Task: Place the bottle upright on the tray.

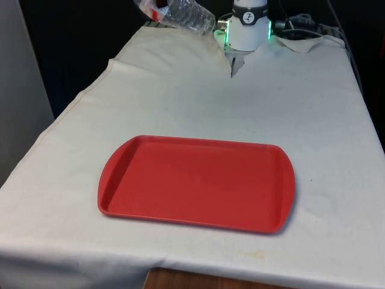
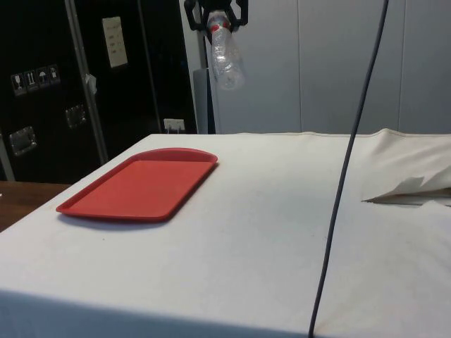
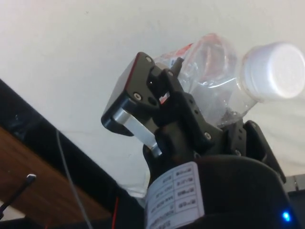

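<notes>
A clear, crumpled plastic bottle (image 1: 185, 14) with a red label and white cap hangs high in the air, held near its neck by my gripper (image 2: 217, 15), which is shut on it. In the side view the bottle (image 2: 227, 60) dangles nearly upright, cap up, well above the table and beyond the tray. The wrist view shows the bottle (image 3: 217, 78) clamped between the black fingers (image 3: 143, 90), its white cap (image 3: 279, 71) close to the camera. The red tray (image 1: 197, 182) lies flat on the white cloth near the table's front, with nothing on it.
The white cloth is bunched and folded at the far end of the table (image 1: 301, 42). A dark cable (image 2: 345, 176) hangs across the side view. The table's wooden edge (image 1: 180, 280) shows under the cloth at the front.
</notes>
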Available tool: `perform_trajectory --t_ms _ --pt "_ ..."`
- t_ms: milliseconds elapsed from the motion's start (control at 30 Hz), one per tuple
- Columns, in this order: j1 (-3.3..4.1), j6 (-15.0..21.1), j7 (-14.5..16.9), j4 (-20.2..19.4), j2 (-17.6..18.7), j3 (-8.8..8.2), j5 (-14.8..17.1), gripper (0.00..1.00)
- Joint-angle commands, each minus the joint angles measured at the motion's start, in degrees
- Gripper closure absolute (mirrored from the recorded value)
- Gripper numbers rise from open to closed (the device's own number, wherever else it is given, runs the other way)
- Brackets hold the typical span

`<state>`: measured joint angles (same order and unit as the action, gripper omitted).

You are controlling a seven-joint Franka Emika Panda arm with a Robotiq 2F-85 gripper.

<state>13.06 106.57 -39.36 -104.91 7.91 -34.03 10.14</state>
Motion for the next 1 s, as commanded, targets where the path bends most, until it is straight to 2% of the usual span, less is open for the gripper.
perform_trajectory --t_ms 0,67,100,133,400,433,467,733,767,800,967 --pt "0.4 1.72 -0.69 -0.8 -0.69 0.0 -0.86 0.66" --pt "0.34 2.58 -0.97 -1.32 -1.09 0.29 -1.6 0.66" --pt "0.0 0.92 -0.29 -0.57 -0.4 0.29 -0.69 0.66" --pt "0.34 3.5 -1.32 -1.89 -1.49 0.57 -2.35 0.66" --pt "0.29 7.39 -2.92 -4.35 -3.32 1.72 -5.67 0.66" --pt "0.0 6.07 -2.23 -3.72 -2.69 1.72 -4.87 0.66" --pt "0.29 7.85 -3.15 -4.64 -3.5 1.83 -6.07 0.66" --pt "0.23 11.57 -4.98 -7.05 -5.21 2.86 -9.57 0.66" --pt "0.0 10.37 -4.3 -6.47 -4.64 2.92 -8.77 0.66" --pt "0.23 11.97 -5.21 -7.33 -5.39 2.98 -9.97 0.66" --pt "0.17 14.38 -6.65 -8.94 -6.59 3.61 -12.49 0.66"
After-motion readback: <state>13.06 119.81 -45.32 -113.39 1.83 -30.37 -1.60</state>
